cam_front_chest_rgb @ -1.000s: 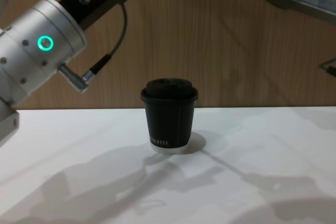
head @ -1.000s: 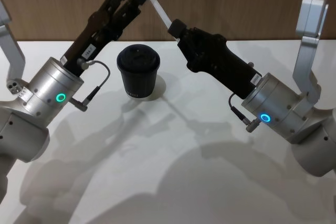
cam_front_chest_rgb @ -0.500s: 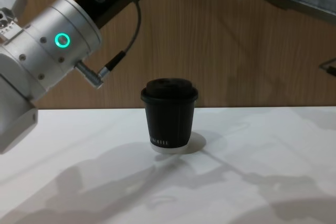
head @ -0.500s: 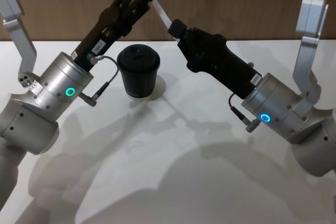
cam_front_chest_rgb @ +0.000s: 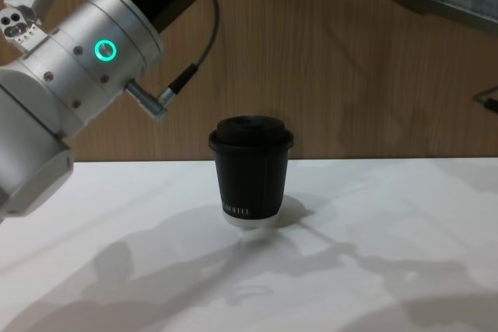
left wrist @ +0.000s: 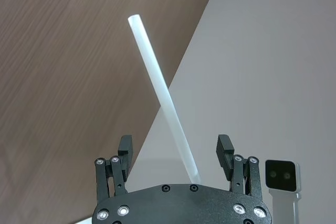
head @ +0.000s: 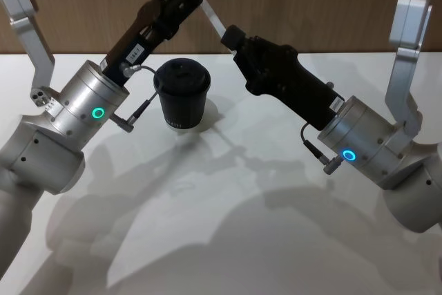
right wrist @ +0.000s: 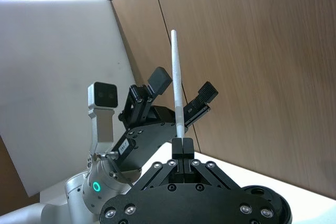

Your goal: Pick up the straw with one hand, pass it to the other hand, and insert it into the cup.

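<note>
Between the spread fingers of the left pincer [left wrist: 175, 142] runs the upper part of the thin, straight white straw [left wrist: 157, 87]. It touches neither finger as far as the wrist view shows, so this pincer is released. Farther down the straw, the right pincer [right wrist: 182, 142] is clenched on its lower end and holds it tilted in the air. Beneath and between the two pincers, well apart from both, the small black ribbed paper cup [head: 181, 91] with its domed lid stands upright on the white bench [head: 207, 240].

The handover looks like the risky point. If the right pincer lets go before the left one bites, the straw would likely drop to the bench. The straw crosses the left pincer's gap at a slant, so closing could push it sideways and bend it against the right pincer's grip. A hard squeeze may flatten so thin a tube. A skewed hold could later make the straw miss the cup's lid.
</note>
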